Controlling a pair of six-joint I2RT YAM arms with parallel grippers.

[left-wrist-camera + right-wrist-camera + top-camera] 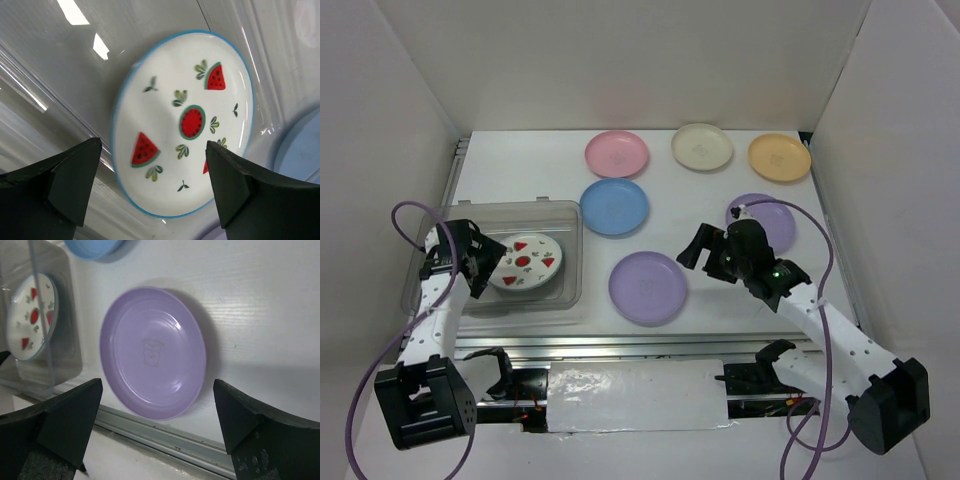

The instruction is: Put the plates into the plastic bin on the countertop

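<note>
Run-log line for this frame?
left gripper: open, facing watermelon plate in plastic bin | right gripper: open, facing near purple plate | countertop: six more unbinned

Bin (560, 225) clear glossy plastic; watermelon plate (182, 125) shiny; purple plate (152, 352) smooth, sheeny; desk (260, 300) matt; my right end effector (157, 390) matt black.

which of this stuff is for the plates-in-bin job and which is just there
Job: plastic bin, watermelon plate inside it, pink plate, cream plate, orange plate, blue plate, near purple plate, far purple plate.
Just there: metal rail, white panels.
</note>
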